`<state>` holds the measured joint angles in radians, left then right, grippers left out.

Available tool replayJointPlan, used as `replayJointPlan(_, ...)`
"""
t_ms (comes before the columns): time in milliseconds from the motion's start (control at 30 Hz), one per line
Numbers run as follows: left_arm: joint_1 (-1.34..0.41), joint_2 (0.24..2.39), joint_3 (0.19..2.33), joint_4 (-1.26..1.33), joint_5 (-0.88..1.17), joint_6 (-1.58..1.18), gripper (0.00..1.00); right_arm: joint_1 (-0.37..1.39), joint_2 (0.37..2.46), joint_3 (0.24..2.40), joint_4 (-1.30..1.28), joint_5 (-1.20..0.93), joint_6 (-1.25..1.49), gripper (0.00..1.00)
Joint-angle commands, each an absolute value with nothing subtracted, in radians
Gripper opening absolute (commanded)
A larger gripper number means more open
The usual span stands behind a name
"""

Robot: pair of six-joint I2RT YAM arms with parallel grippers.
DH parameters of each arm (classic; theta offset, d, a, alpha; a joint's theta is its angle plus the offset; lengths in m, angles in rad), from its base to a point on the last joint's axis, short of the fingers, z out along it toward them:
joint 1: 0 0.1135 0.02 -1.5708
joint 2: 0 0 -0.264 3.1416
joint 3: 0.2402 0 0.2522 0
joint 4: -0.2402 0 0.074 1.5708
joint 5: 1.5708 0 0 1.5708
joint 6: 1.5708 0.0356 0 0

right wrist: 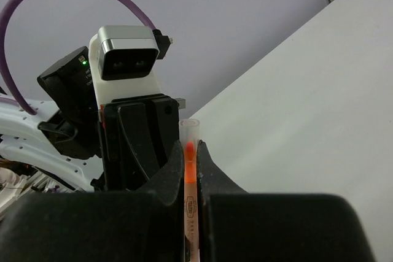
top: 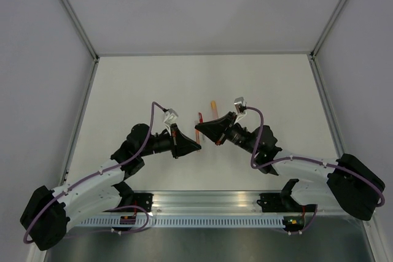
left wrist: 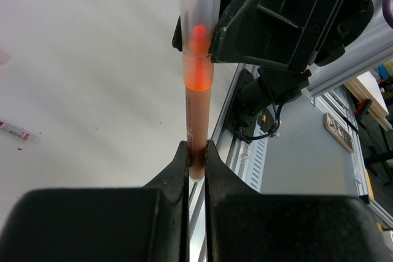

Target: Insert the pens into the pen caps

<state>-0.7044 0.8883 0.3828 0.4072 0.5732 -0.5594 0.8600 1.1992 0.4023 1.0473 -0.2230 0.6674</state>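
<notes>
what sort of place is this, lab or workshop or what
Most likely a robotics lab test cell: a plain white tabletop boxed in by pale panels on aluminium frame posts, with two black-and-white robot arms bolted to a slotted aluminium rail at its near edge.

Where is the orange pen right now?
In the left wrist view the orange pen sits mid-frame, lower end pinched by the left gripper, tip inside the clear cap held by the right gripper.

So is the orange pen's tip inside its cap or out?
In: the pen has its orange tip showing through the clear cap; fully seated, cannot tell.
</notes>
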Motion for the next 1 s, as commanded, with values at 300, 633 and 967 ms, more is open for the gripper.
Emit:
replayJointPlan(300, -0.689, 0.767, 0.394, 0.434, 0.417, -0.535, 0.02, 0.951, 1.157, 0.439, 0.858, -0.209, 0.552, 0.00)
replayJointPlan(633, -0.689, 0.773, 0.388, 0.463, 0.471, -0.529, 0.02, 0.950, 1.121, 0.468, 0.753, -0.207, 0.508, 0.00)
replayJointPlan(967, -0.689, 0.838, 0.408, 0.497, 0.563, -0.534, 0.02, 0.951, 1.039, 0.506, 0.674, -0.121, 0.440, 0.58)
